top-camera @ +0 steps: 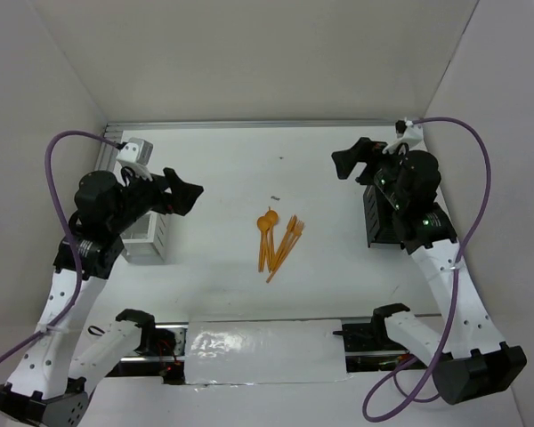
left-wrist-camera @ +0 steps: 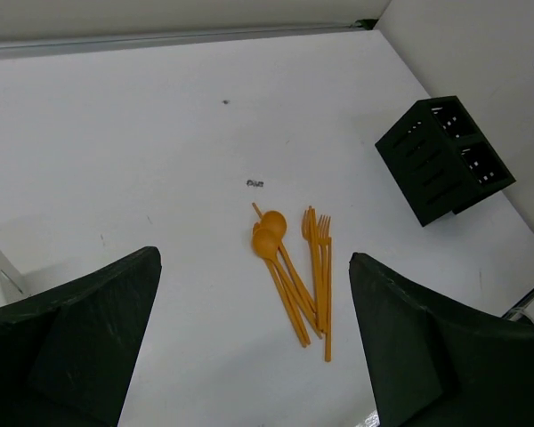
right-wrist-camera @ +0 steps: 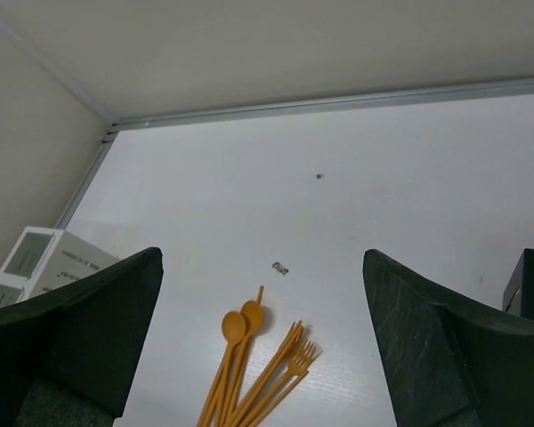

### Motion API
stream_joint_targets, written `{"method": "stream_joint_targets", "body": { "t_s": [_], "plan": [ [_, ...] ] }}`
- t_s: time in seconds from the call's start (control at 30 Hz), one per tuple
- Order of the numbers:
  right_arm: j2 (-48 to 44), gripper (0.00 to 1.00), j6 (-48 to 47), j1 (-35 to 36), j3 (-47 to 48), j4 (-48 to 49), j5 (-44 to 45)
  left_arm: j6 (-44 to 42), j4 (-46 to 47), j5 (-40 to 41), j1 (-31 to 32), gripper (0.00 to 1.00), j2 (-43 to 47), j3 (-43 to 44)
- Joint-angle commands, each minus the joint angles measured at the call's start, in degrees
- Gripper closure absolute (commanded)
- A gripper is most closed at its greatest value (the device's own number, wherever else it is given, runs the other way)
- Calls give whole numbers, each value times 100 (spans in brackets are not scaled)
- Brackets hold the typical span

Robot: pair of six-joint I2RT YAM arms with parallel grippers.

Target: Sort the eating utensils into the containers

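Flanking bunched utensils: white caddy, black caddy

The right arm hides most of the black caddy; the orange utensils run off the right wrist view.

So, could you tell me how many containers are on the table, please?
2. The white caddy stands at the left, partly under the left arm; the black caddy stands at the right, partly under the right arm.
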State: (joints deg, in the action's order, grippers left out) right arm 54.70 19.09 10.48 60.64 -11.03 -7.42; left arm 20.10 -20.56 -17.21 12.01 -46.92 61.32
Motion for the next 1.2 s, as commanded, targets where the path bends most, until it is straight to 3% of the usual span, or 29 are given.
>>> {"method": "stream_joint_targets", "body": {
  "t_s": [0.0, 0.07, 0.17, 0.2, 0.3, 0.4, 0.43, 0.53, 0.77, 0.93, 1.17],
  "plan": [
    [-4, 0, 164, 182, -227, -259, -119, 222, 87, 321, -41, 0, 130, -146],
    [85, 0, 409, 322, -386, -382, -119, 92, -26, 324, -32, 0, 113, -295],
    [286, 1, 972, 726, -772, -435, 161, -181, 129, -316, -41, 0, -1, -593],
    [392, 2, 1217, 1093, -947, -549, 588, -16, 61, -909, -15, 0, -271, -490],
    [480, 5, 1561, 1402, -1177, -550, 889, 73, -158, -1529, 186, 0, -1061, -183],
    [498, 5, 1861, 1693, -1528, -340, 1390, 100, -579, -743, 966, 0, -1626, 308],
    [489, 5, 1940, 1807, -1599, -339, 1497, 117, -694, 69, 1562, 0, -1993, 424],
    [585, 5, 1844, 1896, -1556, -347, 1708, 248, -1046, 1172, 2013, 0, -2768, 758],
    [885, 6, 1607, 1914, -1230, -884, 2534, 1294, -986, 1886, 2710, 7, -4070, 759],
    [788, 6, 1457, 1739, -1353, -884, 2404, 2189, -985, 2099, 2956, 12, -4800, 1004],
    [788, 5, 1326, 1448, -1468, -822, 1894, 2673, -932, 2415, 3237, 18, -5608, 1636]
  ]
}}
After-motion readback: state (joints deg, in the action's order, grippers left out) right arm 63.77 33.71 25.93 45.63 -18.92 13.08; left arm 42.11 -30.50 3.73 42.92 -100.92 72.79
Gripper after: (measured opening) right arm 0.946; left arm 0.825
